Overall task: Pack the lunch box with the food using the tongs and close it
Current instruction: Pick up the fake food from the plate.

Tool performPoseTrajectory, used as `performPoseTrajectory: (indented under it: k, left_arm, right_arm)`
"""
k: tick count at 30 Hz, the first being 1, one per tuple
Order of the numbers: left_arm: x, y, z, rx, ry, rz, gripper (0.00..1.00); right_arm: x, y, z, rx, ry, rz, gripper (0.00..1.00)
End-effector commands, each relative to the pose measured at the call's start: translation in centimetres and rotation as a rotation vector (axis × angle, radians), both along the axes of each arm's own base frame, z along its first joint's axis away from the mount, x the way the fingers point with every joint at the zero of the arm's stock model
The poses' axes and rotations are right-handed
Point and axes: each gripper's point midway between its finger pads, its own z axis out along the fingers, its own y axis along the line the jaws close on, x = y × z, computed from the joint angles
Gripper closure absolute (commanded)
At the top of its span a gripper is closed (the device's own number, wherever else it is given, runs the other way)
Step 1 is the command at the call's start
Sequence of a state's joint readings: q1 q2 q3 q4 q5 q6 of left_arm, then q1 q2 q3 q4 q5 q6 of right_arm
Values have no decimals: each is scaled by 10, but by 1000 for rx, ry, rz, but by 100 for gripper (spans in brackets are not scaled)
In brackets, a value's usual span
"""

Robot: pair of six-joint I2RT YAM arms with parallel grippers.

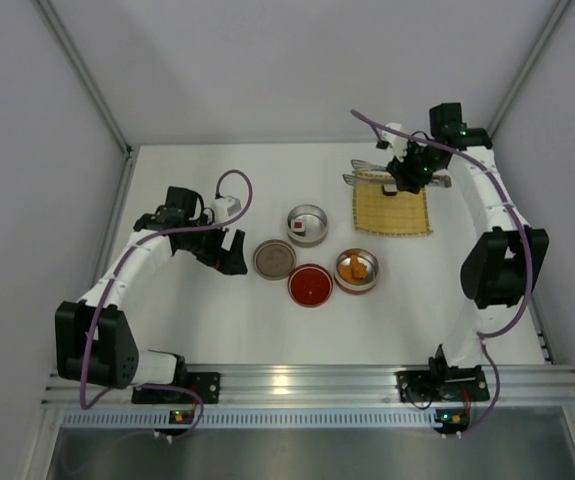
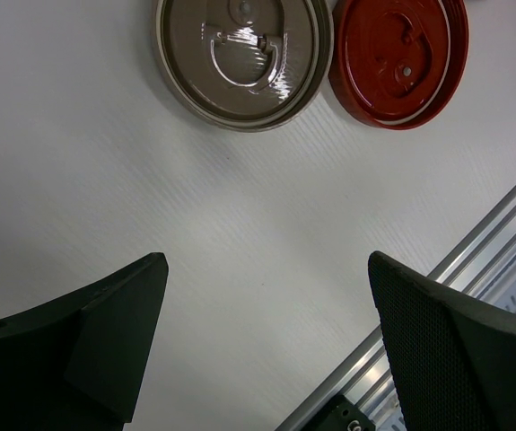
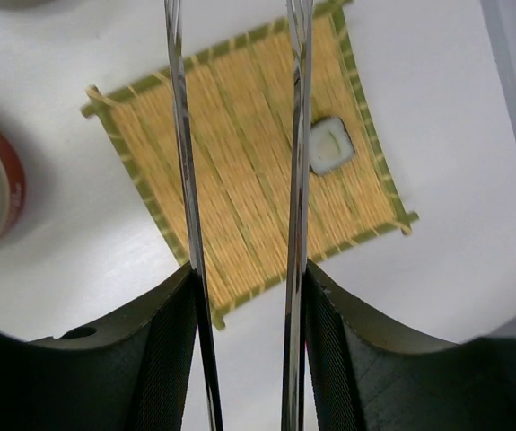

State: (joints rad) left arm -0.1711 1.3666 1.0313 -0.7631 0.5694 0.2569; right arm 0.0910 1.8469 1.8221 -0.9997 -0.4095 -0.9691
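The tongs (image 3: 295, 197) are gripped between the fingers of the right gripper (image 3: 247, 278), which is closed partway onto their two thin arms, with one arm pressed against each finger. The arms stand apart and run out over the yellow woven mat (image 3: 240, 162) at the far right of the table (image 1: 237, 330). One sushi roll (image 3: 331, 145) is seen lying on the mat, just beside the right-hand arm of the tongs in the wrist view; whether it is touched cannot be told. A second sushi roll (image 1: 297, 229) is seen inside the silver tin (image 1: 319, 213) near the middle of the table. Orange-brown fried pieces (image 1: 355, 267) are contained in the red-rimmed tin (image 1: 356, 288), just near of the mat's left corner. A grey-brown lid (image 2: 240, 58) and a red lid (image 2: 399, 58) are laid flat side by side, close to the tins. The left gripper (image 2: 266, 269) is spread wide above bare table to the left of the lids, with nothing between its fingers
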Motion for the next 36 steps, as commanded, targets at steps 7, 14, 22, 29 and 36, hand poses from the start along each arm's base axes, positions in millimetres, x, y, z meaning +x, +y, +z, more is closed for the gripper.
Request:
performPoseTrajectory:
  k: [7, 14, 22, 29, 36]
  left_arm:
    - [7, -5, 3, -31, -8, -19, 2]
    - [6, -6, 0, -33, 4, -20, 2]
    - [7, -5, -3, -26, 11, -18, 2]
    - [7, -6, -6, -32, 22, -17, 2]
    - [8, -7, -8, -36, 29, -20, 2]
  right_arm:
    - [22, -87, 3, -178, -57, -23, 55]
    - [44, -117, -15, -251, -60, -23, 55]
    - [54, -121, -26, -283, -46, 24, 54]
    - [53, -117, -34, -283, -30, 56, 53]
    - [57, -112, -42, -305, -22, 83, 52]
